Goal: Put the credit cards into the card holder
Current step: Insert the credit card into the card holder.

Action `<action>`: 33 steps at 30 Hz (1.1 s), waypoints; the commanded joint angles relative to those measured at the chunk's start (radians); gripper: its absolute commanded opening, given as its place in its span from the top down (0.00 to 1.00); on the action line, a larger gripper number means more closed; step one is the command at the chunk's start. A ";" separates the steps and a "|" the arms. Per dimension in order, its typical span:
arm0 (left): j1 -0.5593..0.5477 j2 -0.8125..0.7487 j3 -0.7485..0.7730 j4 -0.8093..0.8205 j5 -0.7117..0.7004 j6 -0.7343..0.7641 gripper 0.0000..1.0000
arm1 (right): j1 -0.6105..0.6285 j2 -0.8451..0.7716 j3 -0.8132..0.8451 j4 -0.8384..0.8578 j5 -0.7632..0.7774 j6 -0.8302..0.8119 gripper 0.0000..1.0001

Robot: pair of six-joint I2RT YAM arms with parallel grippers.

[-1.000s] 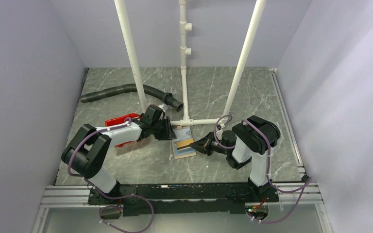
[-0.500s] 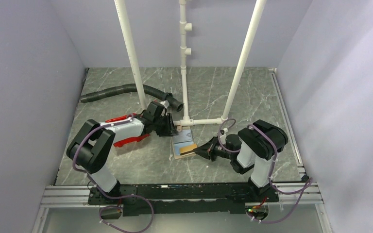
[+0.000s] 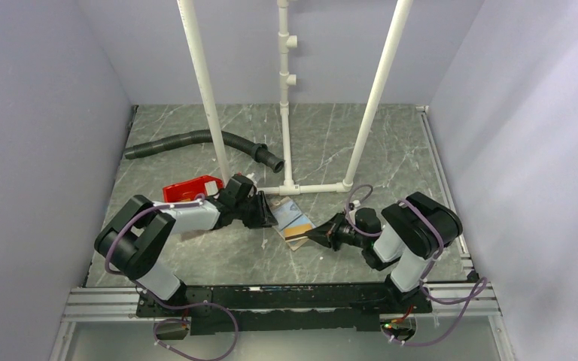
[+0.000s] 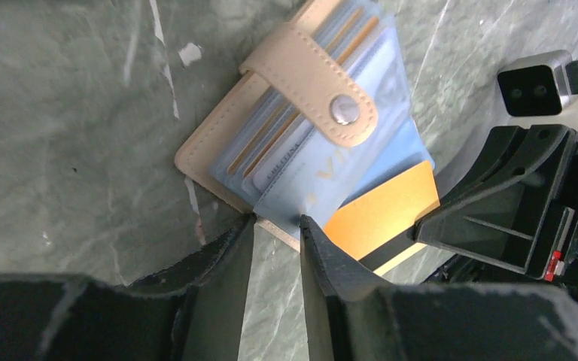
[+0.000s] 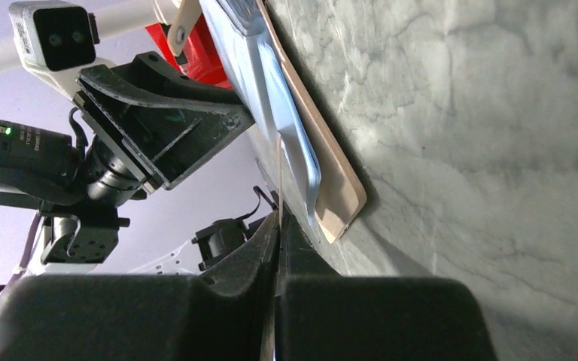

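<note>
1. Left pincer (image 4: pixel 275 226) carries the first risk. Its tips only bear on the left long edge of the card holder (image 4: pixel 301 128), so a sideways push from the other arm could swing the holder round on the bench (image 4: pixel 83 135). The fingers stand a narrow slit apart with bench showing between them. They touch the holder's tan edge and clasp nothing that I can make out.
2. Lying flat on the bench between the two arms, the card holder has its pale blue sleeves exposed and its snap tab (image 4: pixel 323 90) laid across them. A card coming in low could catch under that tab, or slide between a sleeve and the cover instead of into a pocket.
3. At the holder's right edge, the orange credit card (image 4: pixel 380 218) overlaps the blue sleeves with its leading edge. I cannot tell whether it has entered a pocket. Being thin, it may bow or twist if pushed against a closed sleeve mouth.
4. Right pincer (image 5: pixel 277 226) is clamped flat on the card's rear end, fingers pressed together with only the card between them. A jam could make the card slip back through that grip.
</note>
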 commanded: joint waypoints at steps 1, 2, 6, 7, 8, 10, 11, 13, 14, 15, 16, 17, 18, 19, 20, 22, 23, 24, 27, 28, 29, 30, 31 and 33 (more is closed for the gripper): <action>-0.012 -0.021 -0.024 -0.054 0.015 -0.035 0.64 | -0.005 -0.046 -0.020 -0.005 0.004 -0.013 1.00; -0.011 -0.019 -0.024 -0.055 0.013 -0.035 0.65 | -0.005 -0.065 -0.019 -0.024 0.003 -0.019 1.00; -0.013 -0.011 -0.027 -0.052 0.012 -0.033 0.65 | -0.006 -0.192 -0.011 -0.189 0.015 -0.074 1.00; -0.013 -0.012 -0.024 -0.058 0.008 -0.030 0.65 | -0.007 -0.231 -0.009 -0.240 0.024 -0.088 1.00; -0.013 -0.015 -0.023 -0.063 0.003 -0.025 0.65 | -0.009 -0.273 -0.002 -0.292 0.035 -0.109 1.00; -0.013 -0.022 -0.021 -0.073 -0.006 -0.017 0.65 | -0.021 -0.343 0.023 -0.415 0.048 -0.158 1.00; -0.013 -0.024 -0.018 -0.078 -0.008 -0.012 0.65 | -0.030 -0.369 0.035 -0.437 0.052 -0.178 1.00; -0.013 -0.025 -0.015 -0.082 -0.009 -0.009 0.65 | -0.048 -0.400 0.067 -0.514 0.054 -0.216 1.00; -0.013 -0.025 -0.015 -0.079 -0.007 -0.010 0.65 | -0.054 -0.403 0.083 -0.539 0.053 -0.230 1.00; -0.013 -0.024 -0.016 -0.076 -0.005 -0.011 0.65 | -0.059 -0.396 0.094 -0.539 0.047 -0.237 1.00; -0.013 -0.024 -0.015 -0.075 -0.005 -0.010 0.65 | -0.062 -0.384 0.097 -0.525 0.039 -0.236 1.00; -0.012 -0.024 -0.013 -0.077 -0.006 -0.009 0.66 | -0.064 -0.371 0.097 -0.506 0.034 -0.232 1.00; -0.013 -0.026 -0.011 -0.079 -0.006 -0.009 0.66 | -0.064 -0.358 0.098 -0.490 0.029 -0.228 1.00; -0.013 -0.027 -0.013 -0.079 -0.006 -0.008 0.66 | -0.064 -0.343 0.101 -0.484 0.025 -0.228 1.00; -0.013 -0.030 -0.014 -0.078 -0.007 -0.010 0.65 | -0.064 -0.336 0.103 -0.476 0.024 -0.228 1.00; -0.012 -0.031 -0.012 -0.080 -0.008 -0.009 0.66 | -0.064 -0.331 0.110 -0.473 0.025 -0.230 1.00; -0.013 -0.031 -0.010 -0.081 -0.008 -0.008 0.66 | -0.064 -0.330 0.115 -0.481 0.027 -0.235 1.00; -0.013 -0.029 -0.009 -0.080 -0.009 -0.008 0.66 | -0.064 -0.327 0.119 -0.487 0.029 -0.240 1.00; -0.012 -0.029 -0.004 -0.082 -0.010 -0.007 0.66 | -0.064 -0.311 0.121 -0.482 0.026 -0.239 1.00; -0.013 -0.029 -0.003 -0.082 -0.010 -0.006 0.66 | -0.064 -0.305 0.120 -0.477 0.024 -0.238 1.00; -0.013 -0.030 -0.002 -0.083 -0.010 -0.006 0.66 | -0.064 -0.298 0.118 -0.470 0.023 -0.236 1.00; -0.013 -0.033 -0.002 -0.083 -0.011 -0.005 0.66 | -0.064 -0.291 0.117 -0.462 0.022 -0.235 1.00; -0.013 -0.035 -0.002 -0.083 -0.012 -0.005 0.66 | -0.064 -0.282 0.117 -0.453 0.020 -0.234 1.00; -0.012 -0.037 -0.002 -0.082 -0.012 -0.004 0.65 | -0.064 -0.264 0.122 -0.435 0.017 -0.229 1.00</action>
